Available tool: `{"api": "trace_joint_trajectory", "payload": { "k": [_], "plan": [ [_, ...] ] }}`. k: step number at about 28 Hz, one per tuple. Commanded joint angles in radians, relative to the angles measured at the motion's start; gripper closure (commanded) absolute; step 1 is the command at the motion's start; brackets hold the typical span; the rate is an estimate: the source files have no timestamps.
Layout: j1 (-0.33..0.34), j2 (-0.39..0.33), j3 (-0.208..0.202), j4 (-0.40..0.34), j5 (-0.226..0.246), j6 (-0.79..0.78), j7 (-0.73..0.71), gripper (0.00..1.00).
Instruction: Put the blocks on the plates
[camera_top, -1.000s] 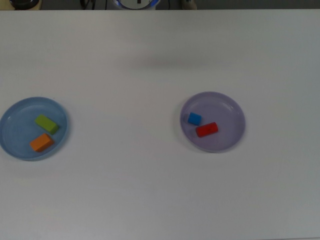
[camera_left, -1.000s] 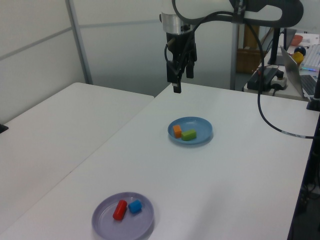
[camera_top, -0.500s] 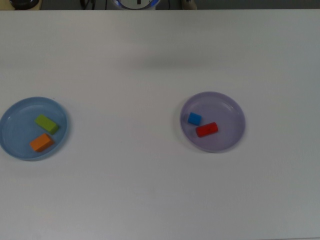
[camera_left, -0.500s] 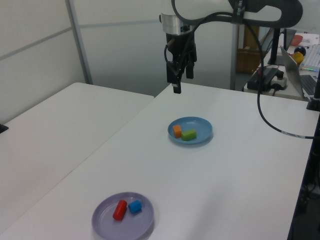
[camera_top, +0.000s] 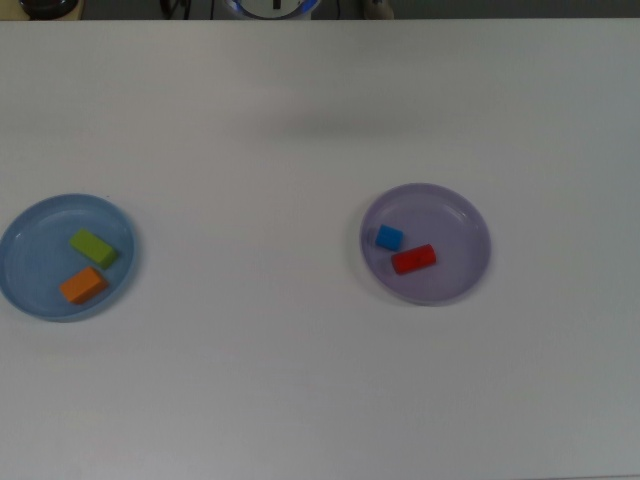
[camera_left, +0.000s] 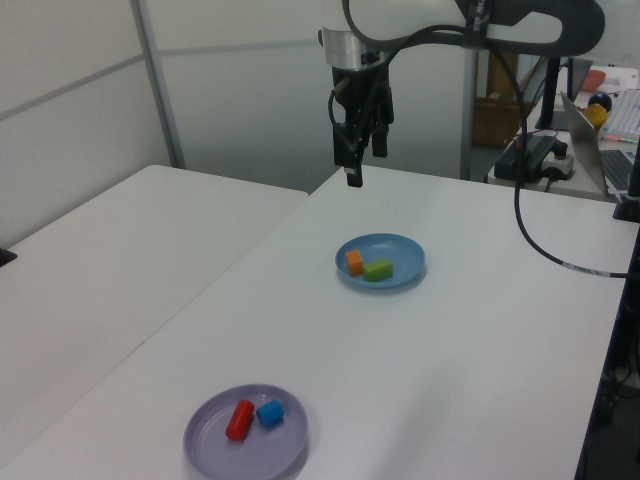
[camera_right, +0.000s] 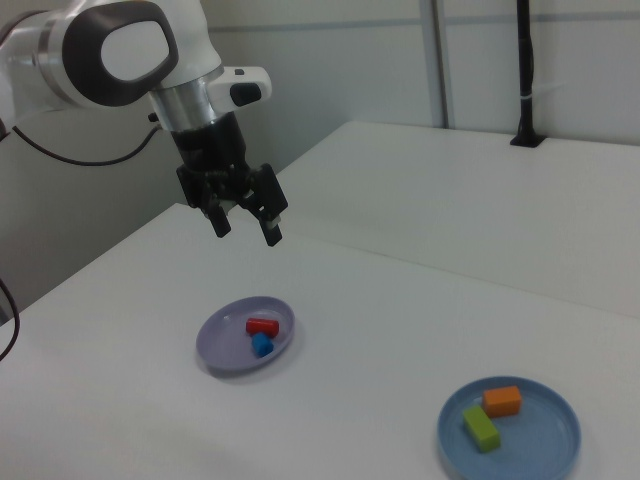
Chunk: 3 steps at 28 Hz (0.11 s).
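Clearly, the gripper (camera_right: 246, 221) hangs high above the white table (camera_top: 300, 380) with its two fingers spread wide apart and nothing between them. Below it in the picture, and toward the right view's lower edge, lies the lavender plate (camera_right: 220, 352), which carries the red block (camera_right: 263, 326) and the small blue block (camera_right: 262, 345) close beside each other. Much farther from the tool, toward the right view's lower right, the light blue plate (camera_right: 555, 445) holds the green block (camera_right: 481, 428) and the orange block (camera_right: 502, 400), also close together. In the left view the tool (camera_left: 358, 150) is above the far part of the table, beyond the light blue plate (camera_left: 400, 275), and the lavender plate (camera_left: 210, 450) is well apart from it, near the camera. I see no block lying on the bare table, so I judge the task is already complete. From here the main risk comes from any needless move: if the arm went down toward the lavender plate, an open finger could catch the raised rim and tip or push the plate, and the two blocks could slide out. A new grasp on a block would also undo the work. Probably the safest is that the arm keeps its height
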Motion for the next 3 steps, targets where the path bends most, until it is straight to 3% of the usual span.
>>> {"api": "trace_joint_trajectory", "payload": {
  "k": [1,3],
  "plan": [
    [0.007,-0.009,-0.004,-0.011,-0.012,-0.011,-0.016,0.00],
    [0.007,-0.009,-0.004,-0.009,-0.013,-0.011,-0.016,0.00]
  ]
}}
